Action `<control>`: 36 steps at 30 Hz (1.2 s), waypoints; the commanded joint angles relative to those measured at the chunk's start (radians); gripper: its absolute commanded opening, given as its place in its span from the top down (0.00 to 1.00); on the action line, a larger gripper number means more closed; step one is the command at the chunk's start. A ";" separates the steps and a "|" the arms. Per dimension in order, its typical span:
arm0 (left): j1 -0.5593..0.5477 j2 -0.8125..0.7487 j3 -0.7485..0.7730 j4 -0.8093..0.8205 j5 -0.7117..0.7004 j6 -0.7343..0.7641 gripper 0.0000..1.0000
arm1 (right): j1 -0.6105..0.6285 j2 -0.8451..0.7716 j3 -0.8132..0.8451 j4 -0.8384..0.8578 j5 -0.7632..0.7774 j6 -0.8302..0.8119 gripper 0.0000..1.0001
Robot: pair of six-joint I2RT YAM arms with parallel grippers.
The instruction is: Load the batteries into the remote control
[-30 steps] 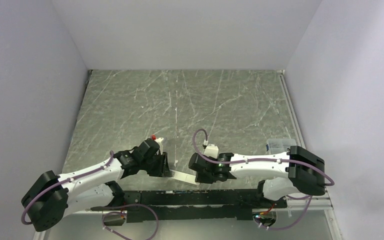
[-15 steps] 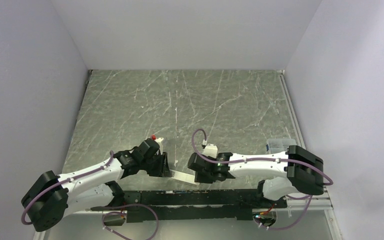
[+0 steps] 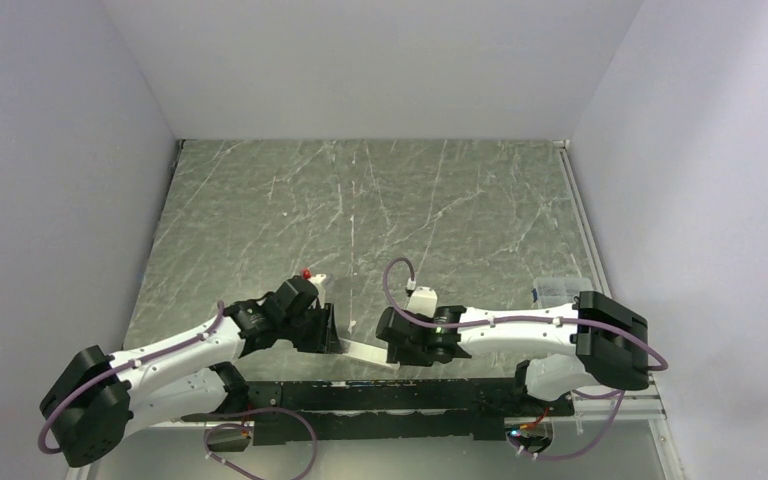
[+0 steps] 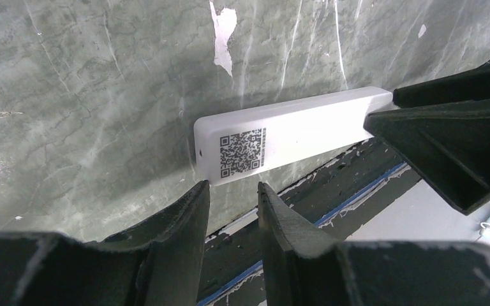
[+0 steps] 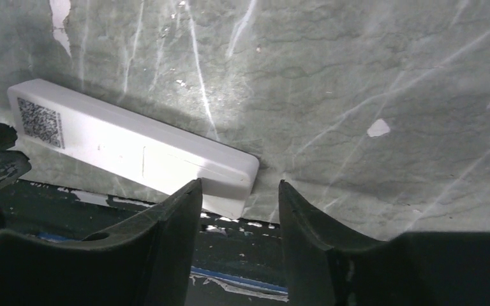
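Note:
The remote control (image 3: 368, 352) is a slim white bar lying flat near the table's front edge, its plain back with a QR label facing up. In the left wrist view the remote (image 4: 293, 131) lies just beyond my left gripper (image 4: 233, 188), whose jaws stand a narrow gap apart with nothing between them, at the label end. In the right wrist view the remote (image 5: 134, 150) ends beside my right gripper (image 5: 239, 191), which is open and empty. In the top view the left gripper (image 3: 330, 335) and right gripper (image 3: 392, 345) flank the remote. The batteries are out of view.
A clear plastic container (image 3: 560, 290) stands at the right edge of the table. The black rail with blue tape (image 3: 380, 395) runs along the front edge just below the remote. White walls close in the table on three sides.

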 commanded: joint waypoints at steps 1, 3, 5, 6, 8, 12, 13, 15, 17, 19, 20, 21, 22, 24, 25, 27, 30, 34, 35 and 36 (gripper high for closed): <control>-0.002 -0.007 0.042 -0.010 -0.003 0.000 0.61 | 0.005 -0.047 0.004 -0.088 0.074 -0.008 0.48; -0.002 -0.006 0.047 -0.018 -0.009 0.000 0.60 | 0.005 -0.069 0.002 -0.103 0.088 -0.009 0.44; -0.001 -0.008 0.055 -0.030 -0.015 -0.001 0.59 | 0.005 -0.092 0.000 -0.111 0.100 -0.013 0.43; -0.002 -0.009 0.061 -0.037 -0.018 -0.003 0.58 | 0.005 -0.104 -0.001 -0.114 0.106 -0.018 0.43; -0.002 -0.015 0.074 -0.053 -0.029 -0.004 0.55 | 0.005 -0.126 -0.001 -0.122 0.119 -0.030 0.42; -0.001 -0.042 0.109 -0.106 -0.047 -0.010 0.46 | 0.003 -0.163 0.010 -0.140 0.150 -0.079 0.40; -0.001 -0.054 0.120 -0.124 -0.055 -0.012 0.44 | 0.002 -0.173 0.013 -0.136 0.154 -0.104 0.39; -0.002 -0.083 0.143 -0.160 -0.066 -0.013 0.41 | 0.001 -0.187 0.020 -0.124 0.156 -0.170 0.38; -0.002 -0.111 0.172 -0.200 -0.084 -0.017 0.37 | -0.001 -0.195 0.033 -0.117 0.152 -0.245 0.36; -0.002 -0.138 0.203 -0.244 -0.104 -0.019 0.35 | -0.004 -0.192 0.048 -0.111 0.140 -0.310 0.35; -0.002 -0.151 0.219 -0.268 -0.114 -0.020 0.33 | -0.004 -0.189 0.059 -0.104 0.134 -0.340 0.35; -0.002 -0.162 0.235 -0.288 -0.124 -0.023 0.31 | -0.004 -0.186 0.064 -0.095 0.125 -0.372 0.34; -0.002 -0.174 0.251 -0.311 -0.133 -0.025 0.29 | -0.006 -0.181 0.067 -0.082 0.114 -0.406 0.33; -0.002 -0.195 0.288 -0.353 -0.154 -0.030 0.26 | -0.006 -0.176 0.071 -0.049 0.089 -0.473 0.30; -0.001 -0.206 0.304 -0.375 -0.166 -0.031 0.25 | -0.006 -0.172 0.073 -0.029 0.074 -0.505 0.28; -0.002 -0.228 0.334 -0.429 -0.193 -0.037 0.22 | -0.006 -0.159 0.077 0.010 0.031 -0.576 0.25; -0.002 -0.269 0.375 -0.496 -0.202 -0.047 0.17 | -0.006 -0.124 0.092 0.052 -0.048 -0.690 0.23; -0.002 -0.329 0.414 -0.574 -0.269 -0.068 0.11 | -0.006 -0.082 0.101 0.094 -0.136 -0.812 0.21; -0.001 -0.351 0.422 -0.590 -0.280 -0.074 0.11 | -0.006 -0.072 0.101 0.105 -0.152 -0.833 0.20; -0.002 -0.366 0.427 -0.604 -0.285 -0.079 0.10 | -0.006 -0.065 0.103 0.112 -0.170 -0.860 0.20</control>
